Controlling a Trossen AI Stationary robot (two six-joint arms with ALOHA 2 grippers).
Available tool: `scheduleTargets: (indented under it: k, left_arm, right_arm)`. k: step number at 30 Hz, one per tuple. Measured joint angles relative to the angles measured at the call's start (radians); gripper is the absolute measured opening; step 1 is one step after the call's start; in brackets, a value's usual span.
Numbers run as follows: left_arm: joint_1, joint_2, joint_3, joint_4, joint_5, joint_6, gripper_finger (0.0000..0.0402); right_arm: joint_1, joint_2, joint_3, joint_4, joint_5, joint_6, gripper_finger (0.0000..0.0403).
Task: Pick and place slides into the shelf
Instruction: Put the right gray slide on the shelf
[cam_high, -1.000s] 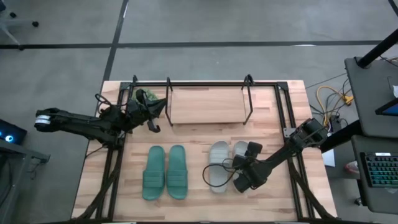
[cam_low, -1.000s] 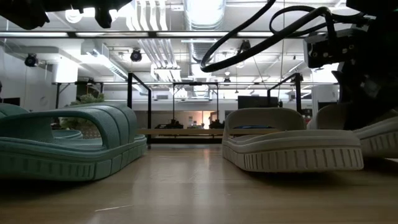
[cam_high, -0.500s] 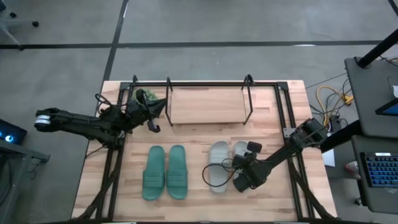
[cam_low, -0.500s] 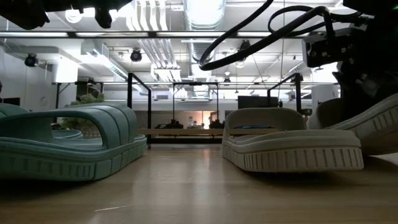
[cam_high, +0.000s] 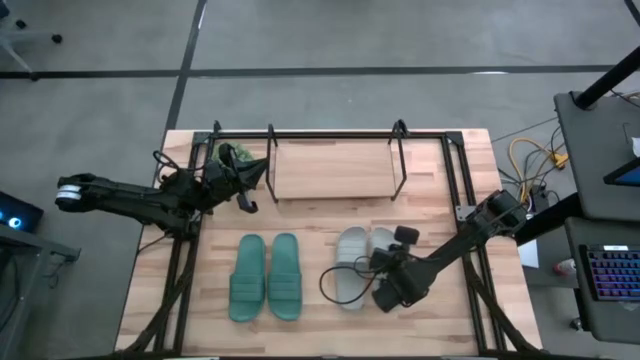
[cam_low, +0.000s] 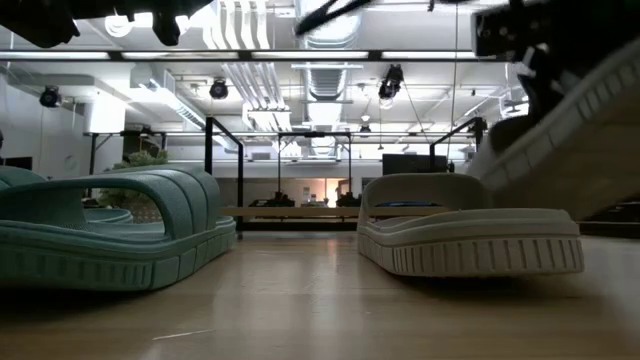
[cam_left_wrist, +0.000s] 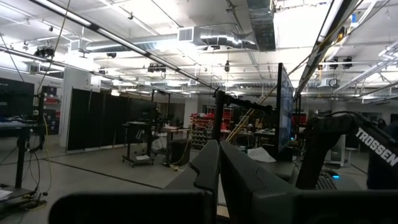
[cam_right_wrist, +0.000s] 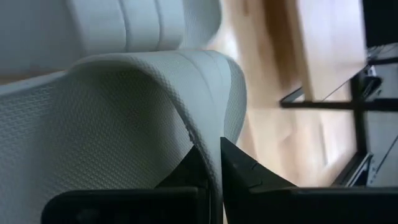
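Pale ribbed slide (cam_low: 560, 130) tilted up off table in low view, strap pinched by right gripper (cam_right_wrist: 214, 163), left gripper (cam_left_wrist: 217, 163) clenched, empty

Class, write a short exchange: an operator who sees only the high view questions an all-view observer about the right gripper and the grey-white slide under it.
Operator: Has the right gripper actually gripped the grey-white slide?
Observer: Yes. The right wrist view shows its fingers shut on the slide's ribbed strap.
Operator: Does the slide lie flat on the table?
Observer: No. In the low view it is steeply tilted, with one end raised above the other pale slide. Its lower end is hidden.
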Motion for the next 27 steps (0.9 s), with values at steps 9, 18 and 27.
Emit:
scheduleTargets:
  k: [9,18,27]
  left_arm:
    - [0.000,0.000,0.000,0.000,0.000,0.000,0.0000]
    - [0.000,0.000,0.000,0.000,0.000,0.000,0.0000]
    - [0.000,0.000,0.000,0.000,0.000,0.000,0.0000]
  right_arm:
    - [-0.001,0.000,0.136,-0.167,0.130,-0.005,0.0009]
    - [-0.065,-0.002,0.228,-0.196,0.286,-0.145,0.0009]
    - [-0.214,-0.002,0.236,-0.196,0.335,-0.289,0.0009]
